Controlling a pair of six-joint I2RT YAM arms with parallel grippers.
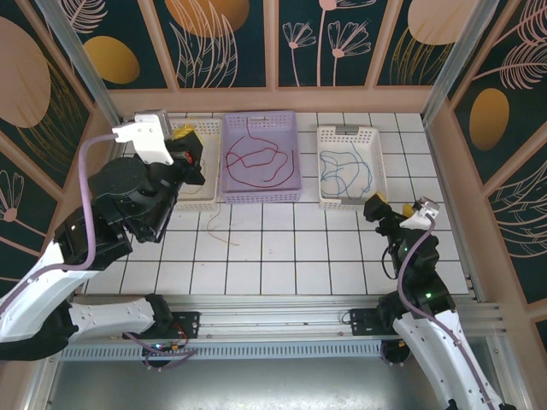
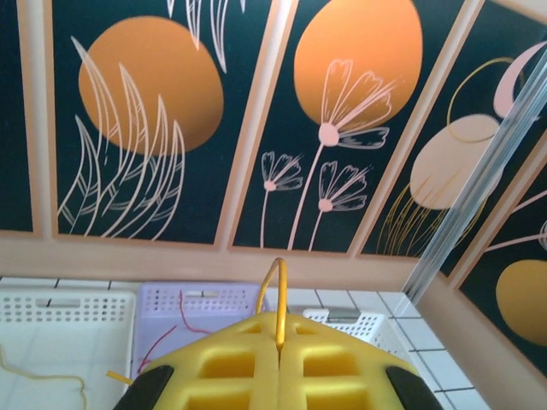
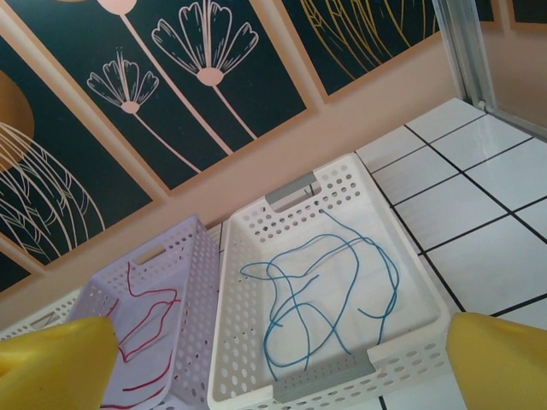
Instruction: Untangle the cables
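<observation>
Left wrist cam: left claw (image 2: pixel 279 342) is pinched shut on the yellow cable (image 2: pixel 279 307), which stands up in a short arch from btwn the pads. More of that cable lies slack on the floor of the left white basket (image 2: pixel 51 301).

From the top cam we put this claw above the far part of that basket. A thin tail of the yellow cable runs out past the basket's near edge onto the tiles (image 1: pixel 282 248). Its long axis goes approx far-to-near, w/ the loose end pointing near and a bit right. So the tail lies near-right of the left claw, and the left arm is by far the closer one.

Right claw (image 1: pixel 380 207) is spread wide w/ nothing in it. It sits near the near-right corner of the right white basket (image 1: pixel 349 130), well apart from the yellow cable.

Blue cable (image 3: pixel 295 299) lies looped alone in that basket. Red cable (image 1: pixel 249 132) lies alone in the purple basket (image 1: pixel 261 115), btwn the two white ones.

We judge the sorting nearly done. The coming move looks like getting that tail off the tiles and into the left basket.
</observation>
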